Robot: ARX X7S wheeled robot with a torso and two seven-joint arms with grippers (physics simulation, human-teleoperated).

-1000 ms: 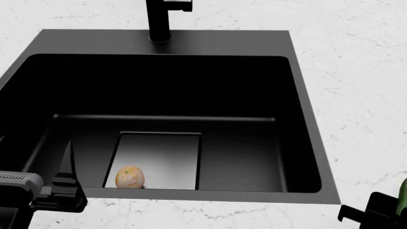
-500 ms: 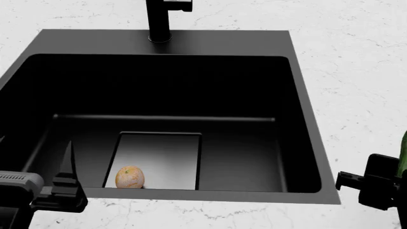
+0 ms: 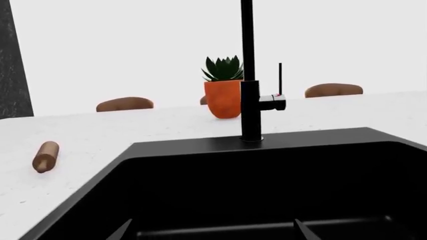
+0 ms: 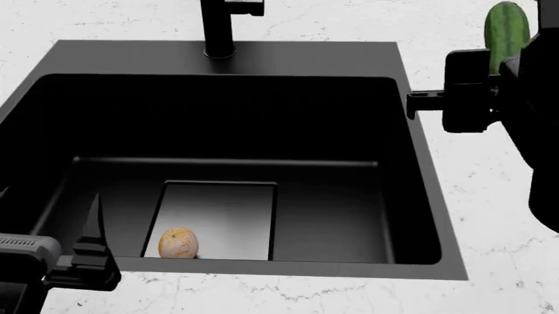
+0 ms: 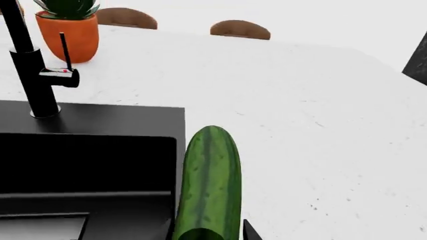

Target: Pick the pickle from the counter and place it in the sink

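right claw (image 4: pixel 499 65) grasping pickle (image 4: pixel 506 25), apparently above counter (image 4: pixel 489 170) beside sink (image 4: pixel 419 163) | left claw (image 4: pixel 88 261) state unclear

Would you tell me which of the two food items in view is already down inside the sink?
The round orange-yellow fruit, lying on the sink's grey drain plate. The green pickle is held up in the right gripper, above the counter.

My right gripper (image 4: pixel 489 78) hid the pickle's (image 4: pixel 506 29) lower part; my fingertips lay out of sight, and the faucet (image 4: pixel 225 26) top was cropped.
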